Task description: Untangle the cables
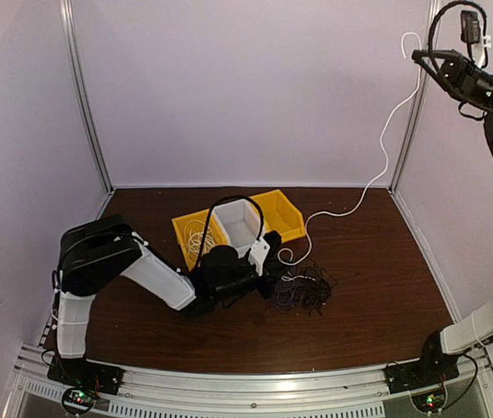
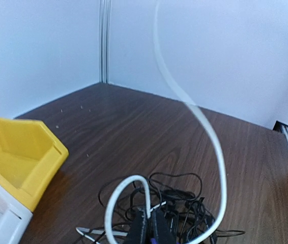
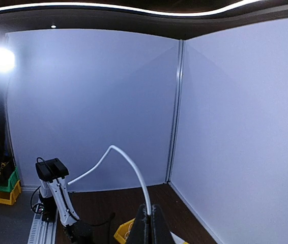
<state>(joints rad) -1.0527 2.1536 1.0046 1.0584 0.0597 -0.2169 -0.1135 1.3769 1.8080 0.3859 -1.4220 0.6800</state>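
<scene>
The cables lie in a small black tangle (image 1: 307, 287) on the brown table, with a bit of purple cord (image 1: 283, 293) at its left edge. The white cable (image 1: 384, 131) rises out of the tangle to the upper right. High up there, my right gripper (image 1: 416, 55) is shut on its end. In the right wrist view the fingers (image 3: 149, 208) pinch that white cable (image 3: 128, 162). My left gripper (image 1: 273, 280) is low at the tangle's left side. Its fingers (image 2: 149, 213) are shut on a loop of the white cable (image 2: 212, 137) over the black cords (image 2: 184, 203).
Three bins stand just behind the tangle: a yellow one (image 1: 196, 235) holding a pale cord, a white one (image 1: 242, 222) and another yellow one (image 1: 281, 213). The nearest yellow bin (image 2: 22, 152) is just behind my left gripper. White walls enclose the table.
</scene>
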